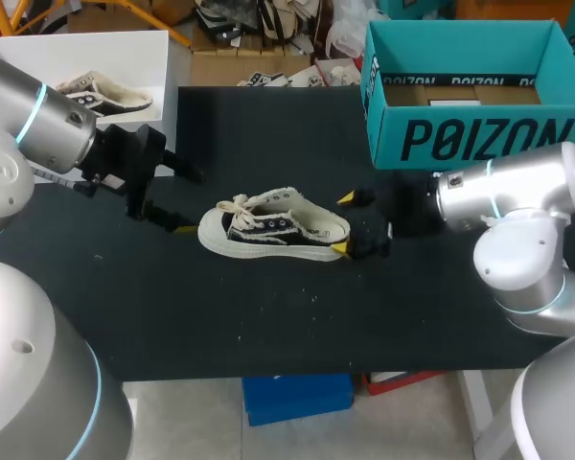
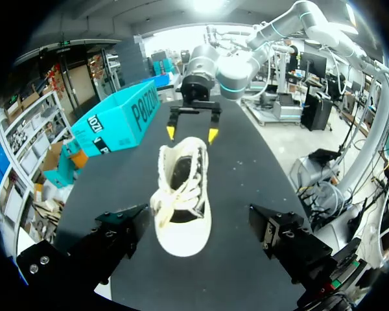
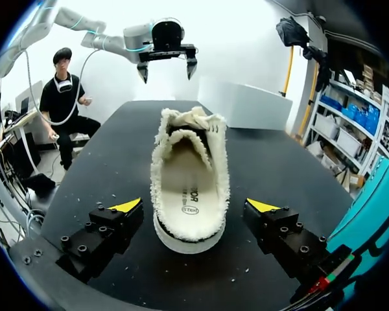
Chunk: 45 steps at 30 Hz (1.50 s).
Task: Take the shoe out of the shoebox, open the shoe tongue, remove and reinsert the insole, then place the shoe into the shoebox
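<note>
Across the matt black tabletop point(image 1: 268, 316), flecked with pale lint, the open teal cardboard shoebox point(image 1: 470, 139) stands at the far right corner, well apart from the work and, I judge, parked there to receive the shoe at the end. Mid-table the low black canvas shoe with white sole and fleecy lining point(image 1: 273, 230) rests on its sole, toe toward the left gripper point(image 1: 184, 203) and heel toward the right gripper point(image 1: 346, 223), likely so each arm can work one end. Both grippers are spread wide and hold nothing, their fingers flanking the shoe's ends without touching, and the pale insole point(image 3: 189, 194) sits inside.
</note>
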Available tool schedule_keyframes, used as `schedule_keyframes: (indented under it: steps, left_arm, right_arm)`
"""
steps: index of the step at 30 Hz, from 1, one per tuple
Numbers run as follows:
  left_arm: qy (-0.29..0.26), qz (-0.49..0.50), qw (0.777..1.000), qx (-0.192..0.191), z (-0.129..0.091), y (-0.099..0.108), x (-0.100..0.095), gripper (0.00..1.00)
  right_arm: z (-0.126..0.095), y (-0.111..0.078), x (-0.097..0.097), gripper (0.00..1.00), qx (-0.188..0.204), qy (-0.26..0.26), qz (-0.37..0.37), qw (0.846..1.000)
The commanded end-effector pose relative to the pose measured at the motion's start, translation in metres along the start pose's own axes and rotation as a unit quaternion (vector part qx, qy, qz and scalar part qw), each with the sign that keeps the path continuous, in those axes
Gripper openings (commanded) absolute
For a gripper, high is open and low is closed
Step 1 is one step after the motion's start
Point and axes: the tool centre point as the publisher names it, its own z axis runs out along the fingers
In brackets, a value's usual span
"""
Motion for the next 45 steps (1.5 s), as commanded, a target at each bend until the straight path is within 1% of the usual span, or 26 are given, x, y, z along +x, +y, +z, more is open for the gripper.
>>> schedule_keyframes:
  steps: [1,25,31,32,33,43,44,45]
  left_arm:
    - [-0.002,0.002,1.0,0.001,0.001,0.001,0.001,1.0]
    - [-0.002,0.002,1.0,0.001,0.001,0.001,0.001,1.0]
    - [-0.002,0.002,1.0,0.001,0.001,0.001,0.001,1.0]
    - [-0.002,0.002,1.0,0.001,0.001,0.001,0.001,1.0]
    - [-0.002,0.002,1.0,0.001,0.001,0.001,0.001,1.0]
    - [-0.002,0.002,1.0,0.001,0.001,0.001,0.001,1.0]
    - [0.004,0.002,1.0,-0.001,0.002,-0.003,0.0,1.0]
    - [0.0,-0.008,1.0,-0.02,0.003,-0.007,0.0,1.0]
  right_arm:
    - [0.011,-0.005,-0.002,1.0,-0.004,0.0,0.003,1.0]
    - [0.032,-0.017,0.001,1.0,-0.023,0.001,0.024,0.999]
    - [0.036,-0.016,0.001,1.0,-0.029,0.007,0.027,0.999]
    - [0.037,-0.016,0.001,0.63,-0.029,0.011,0.028,0.999]
    - [0.037,-0.016,0.001,0.0,-0.029,0.011,0.028,0.999]
    - [0.037,-0.016,0.001,0.0,-0.029,0.011,0.028,0.999]
    - [0.037,-0.016,0.001,0.0,-0.029,0.011,0.028,0.999]
    - [0.037,-0.016,0.001,0.0,-0.029,0.011,0.028,0.999]
